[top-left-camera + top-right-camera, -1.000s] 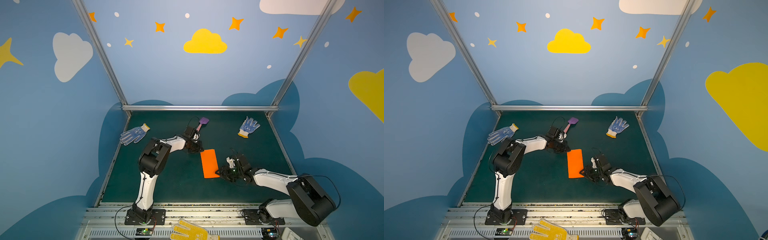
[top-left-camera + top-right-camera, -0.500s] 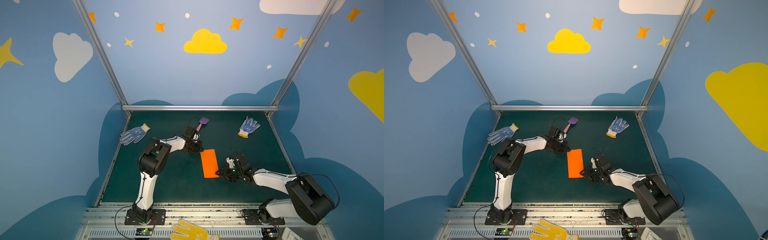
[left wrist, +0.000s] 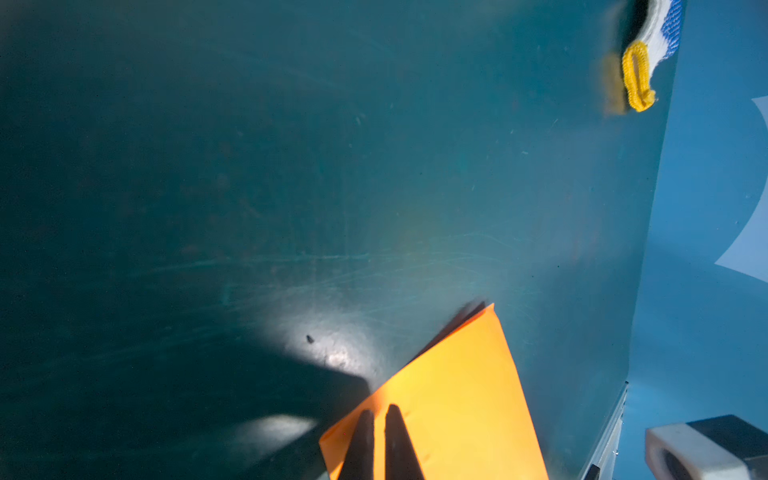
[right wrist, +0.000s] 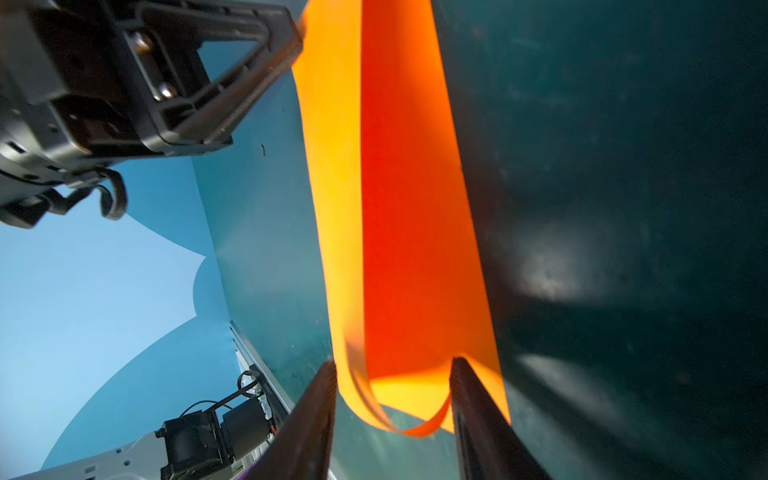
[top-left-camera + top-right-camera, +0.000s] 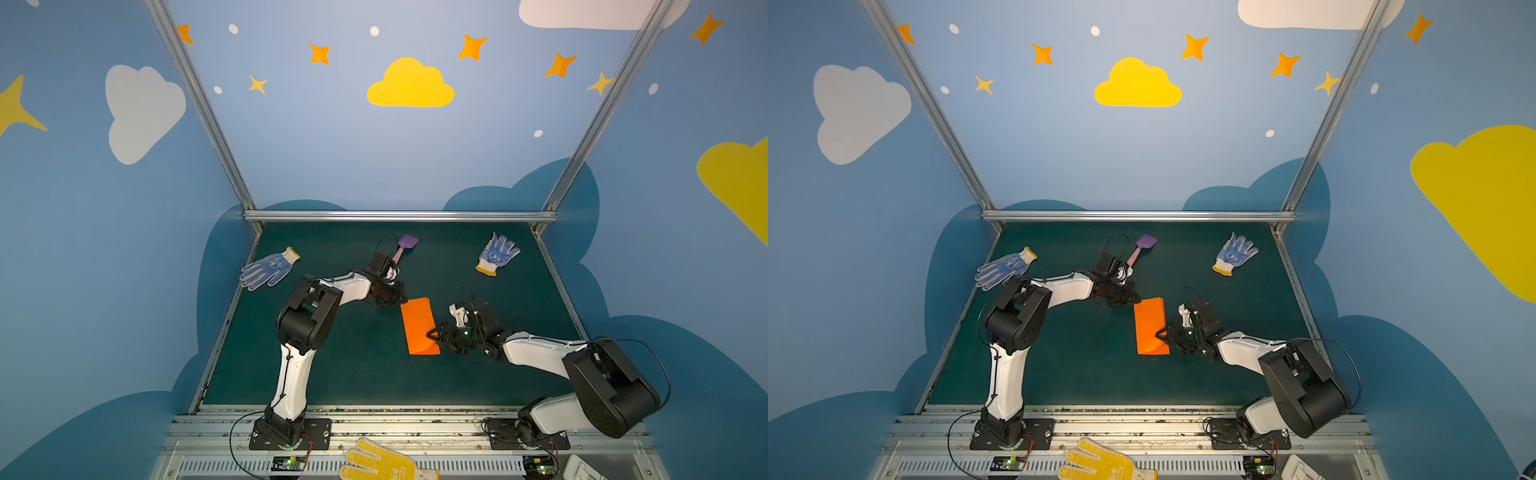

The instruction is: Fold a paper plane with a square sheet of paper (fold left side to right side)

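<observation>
The square sheet of paper lies mid-mat, bright orange and folded over into an upright rectangle. My left gripper is shut, and its two fingers lie on top of the paper's far left corner. In the left wrist view that gripper shows a hair-thin gap. My right gripper is at the paper's near right edge. In the right wrist view its jaws stand apart, and the paper's loose layers bow up in a loop between them. No paper plane shape shows.
A purple-headed spatula lies behind the left gripper. Blue-dotted gloves lie at the far left and far right of the mat. A yellow glove sits on the front rail. Blue walls close in three sides.
The right arm's rear links have shifted slightly. The paper and the left gripper stay where they were.
</observation>
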`<state>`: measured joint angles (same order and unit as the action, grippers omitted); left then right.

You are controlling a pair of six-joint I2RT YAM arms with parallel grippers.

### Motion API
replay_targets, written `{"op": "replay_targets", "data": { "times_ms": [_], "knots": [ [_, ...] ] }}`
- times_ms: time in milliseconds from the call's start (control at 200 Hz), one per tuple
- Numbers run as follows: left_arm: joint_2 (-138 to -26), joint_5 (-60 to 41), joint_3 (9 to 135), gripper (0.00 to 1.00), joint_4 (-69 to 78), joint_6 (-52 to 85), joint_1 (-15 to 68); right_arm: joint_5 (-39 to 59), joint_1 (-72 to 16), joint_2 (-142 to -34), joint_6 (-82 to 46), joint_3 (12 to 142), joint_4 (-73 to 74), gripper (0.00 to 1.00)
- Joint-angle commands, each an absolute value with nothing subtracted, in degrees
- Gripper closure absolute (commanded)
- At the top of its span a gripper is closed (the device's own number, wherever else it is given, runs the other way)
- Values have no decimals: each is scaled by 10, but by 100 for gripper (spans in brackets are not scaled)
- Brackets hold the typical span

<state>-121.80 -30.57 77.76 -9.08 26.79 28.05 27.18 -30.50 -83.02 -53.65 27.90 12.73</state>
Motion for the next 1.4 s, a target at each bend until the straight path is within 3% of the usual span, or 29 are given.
{"op": "replay_targets", "data": {
  "times_ms": [0, 270, 691, 1392],
  "knots": [
    [-1240, -281, 760, 90, -118, 262, 283, 288, -293, -846, -514, 297, 145, 56],
    [-1242, -280, 763, 90, -120, 262, 284, 308, -287, -863, -505, 306, 142, 59],
    [-1240, -280, 762, 91, -120, 259, 282, 319, -300, -827, -519, 253, 124, 72],
    [-1237, -279, 760, 91, -120, 257, 280, 306, -299, -793, -520, 222, 103, 82]
  ]
}}
